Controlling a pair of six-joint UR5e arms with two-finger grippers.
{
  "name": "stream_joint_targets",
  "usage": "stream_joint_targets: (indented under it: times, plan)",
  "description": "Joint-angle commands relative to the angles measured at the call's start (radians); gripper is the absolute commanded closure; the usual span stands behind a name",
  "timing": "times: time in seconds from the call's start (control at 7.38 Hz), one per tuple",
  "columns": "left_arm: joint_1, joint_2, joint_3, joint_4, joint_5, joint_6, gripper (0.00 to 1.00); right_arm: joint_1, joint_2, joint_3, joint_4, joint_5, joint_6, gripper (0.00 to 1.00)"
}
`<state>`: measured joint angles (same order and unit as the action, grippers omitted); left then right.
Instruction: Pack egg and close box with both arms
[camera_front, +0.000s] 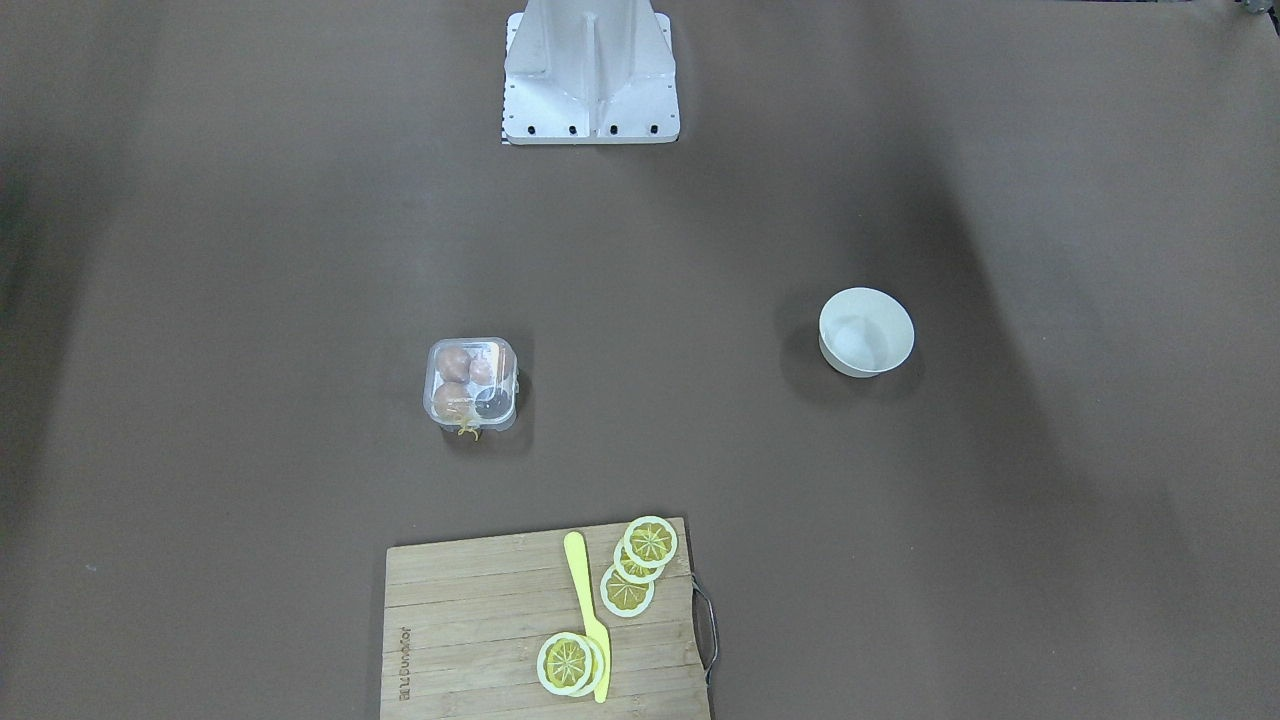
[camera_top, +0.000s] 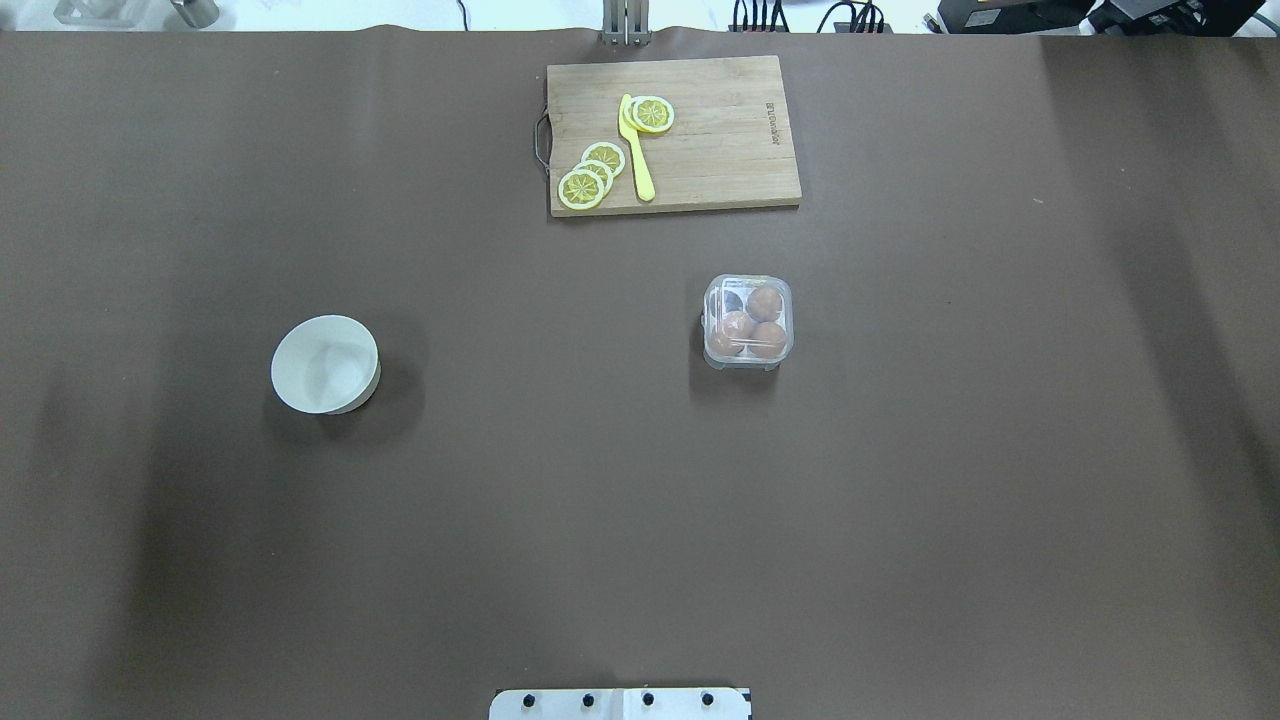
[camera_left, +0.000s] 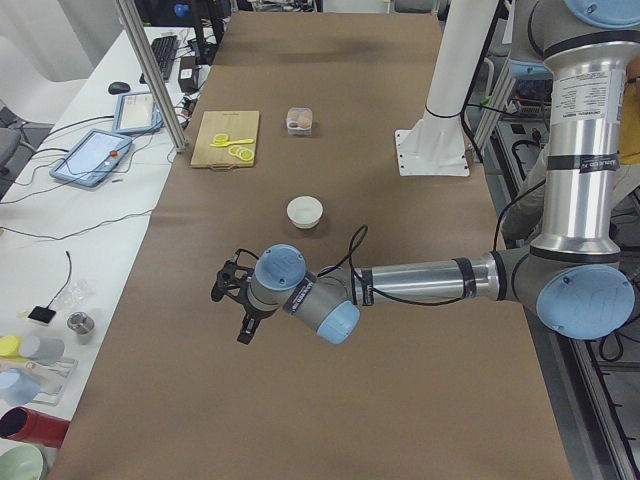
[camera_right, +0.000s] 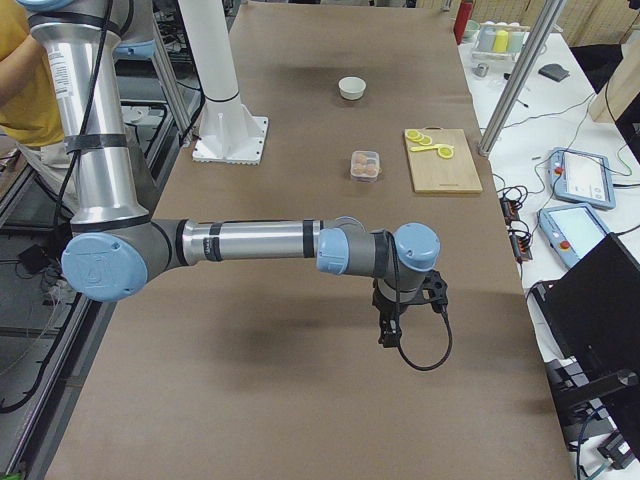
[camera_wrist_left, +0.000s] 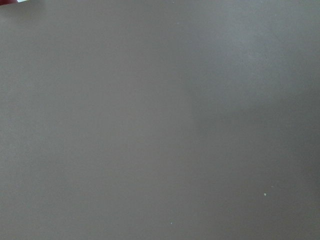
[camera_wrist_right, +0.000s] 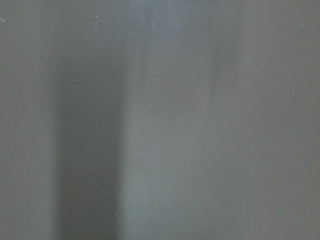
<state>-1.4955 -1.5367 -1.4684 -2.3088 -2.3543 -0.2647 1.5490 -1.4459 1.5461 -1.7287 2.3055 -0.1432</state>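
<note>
The clear plastic box (camera_top: 748, 322) stands right of the table's middle, but left of it in the front-facing view (camera_front: 470, 380). Three brown eggs sit in its cells, one of them an egg (camera_top: 765, 303) at the far side; I cannot tell them apart. The fourth cell is empty. The lid seems to lie flat over the cells. Yellow string (camera_front: 467, 431) hangs at one edge. My left gripper (camera_left: 230, 315) hovers over bare table far from the box; it is open. My right gripper (camera_right: 392, 335) hovers likewise; it is open too. Both wrist views show only brown table.
A white bowl (camera_top: 325, 364) stands on the left half of the table. A wooden cutting board (camera_top: 720, 150) with lemon slices (camera_top: 583, 187) and a yellow knife (camera_top: 636, 150) lies at the far edge. The white stand (camera_front: 590, 70) is at the robot's side.
</note>
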Motion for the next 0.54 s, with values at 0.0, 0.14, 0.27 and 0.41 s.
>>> stream_joint_targets:
  times: [0.0,0.14,0.27,0.41]
  plan:
    - [0.003,0.009,0.026,0.038,0.001,-0.007,0.03,-0.001,-0.002,0.031,-0.048,-0.004,0.001,0.0]
    - [0.004,-0.008,0.023,0.154,0.001,-0.005,0.03,-0.001,-0.008,0.031,-0.054,-0.006,0.001,0.0]
    - [0.007,-0.019,0.023,0.223,0.015,-0.001,0.03,-0.001,-0.016,0.032,-0.054,-0.009,0.001,0.0]
    - [0.007,-0.052,0.023,0.259,0.03,-0.001,0.03,-0.001,-0.021,0.032,-0.052,-0.008,0.001,0.0]
